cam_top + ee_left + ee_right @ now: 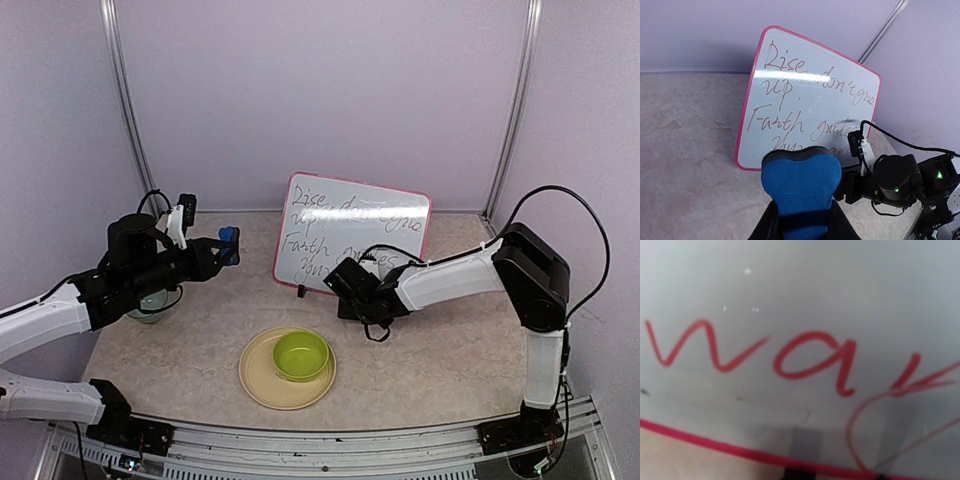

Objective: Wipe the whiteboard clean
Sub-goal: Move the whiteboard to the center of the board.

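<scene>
The whiteboard (355, 225) stands tilted at the back middle, pink-red framed and covered in red handwriting; it also fills much of the left wrist view (805, 100). My left gripper (228, 247) hovers left of the board, shut on a blue eraser (801, 185) with a dark felt underside. My right gripper (347, 287) is pressed up to the board's lower edge, beside a small black foot (301, 291). In the right wrist view the board's surface (790, 300) fills the frame, and only dark finger tips (800, 474) show under the pink rim, so their state is unclear.
A beige plate (262, 385) with a green bowl (301, 355) in it sits in front of the board, near the front edge. A clear glass bowl (152, 303) rests under my left arm. Purple walls enclose the table on three sides.
</scene>
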Robot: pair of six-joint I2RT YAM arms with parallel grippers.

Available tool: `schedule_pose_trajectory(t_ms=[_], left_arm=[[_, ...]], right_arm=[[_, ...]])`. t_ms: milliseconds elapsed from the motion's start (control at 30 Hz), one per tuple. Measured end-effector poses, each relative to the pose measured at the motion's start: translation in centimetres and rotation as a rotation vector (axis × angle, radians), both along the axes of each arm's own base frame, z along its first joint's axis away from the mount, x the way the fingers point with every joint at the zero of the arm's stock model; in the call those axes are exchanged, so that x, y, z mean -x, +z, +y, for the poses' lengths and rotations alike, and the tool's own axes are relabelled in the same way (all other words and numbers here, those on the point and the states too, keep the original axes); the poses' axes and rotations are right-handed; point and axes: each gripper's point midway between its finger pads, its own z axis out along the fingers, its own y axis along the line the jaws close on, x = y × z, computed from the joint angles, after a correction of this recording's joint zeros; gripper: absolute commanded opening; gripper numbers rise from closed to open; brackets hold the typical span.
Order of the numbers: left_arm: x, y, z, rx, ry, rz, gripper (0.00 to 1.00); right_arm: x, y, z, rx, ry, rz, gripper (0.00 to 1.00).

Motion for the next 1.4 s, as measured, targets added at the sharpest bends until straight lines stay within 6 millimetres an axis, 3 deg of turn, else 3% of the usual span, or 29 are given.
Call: schedule_pose_trajectory(t_ms=[300, 500, 600, 800, 1100, 1400], left_arm=[[0.4, 0.2, 0.7, 0.004, 0.018, -0.014, 0.06], [0.5, 0.1, 0.8, 0.003, 0.024, -0.015, 0.06], [0.4, 0.1, 0.9, 0.003, 0.025, -0.015, 0.06], [0.4, 0.0, 0.9, 0.002, 0.026, -0.012, 0.06], [0.1, -0.6, 0.8, 0.002, 0.04, 0.012, 0.06], [-0.3, 0.0, 0.7, 0.01, 0.047, 0.007, 0.06]], right_arm=[[-0.5, -0.4, 0.6, 0.015, -0.033, -0.01, 0.32], [-0.5, -0.9, 0.3, 0.04, -0.043, -0.007, 0.07], [-0.6, -0.8, 0.3, 0.031, -0.057, -0.012, 0.0], [-0.2, -0.8, 0.5, 0.034, -0.054, -0.018, 0.0], [2.1, -0.9, 2.1, 0.044, -0.013, -0.018, 0.0], [5.0, -1.0, 3.8, 0.057, 0.064, 0.02, 0.48]])
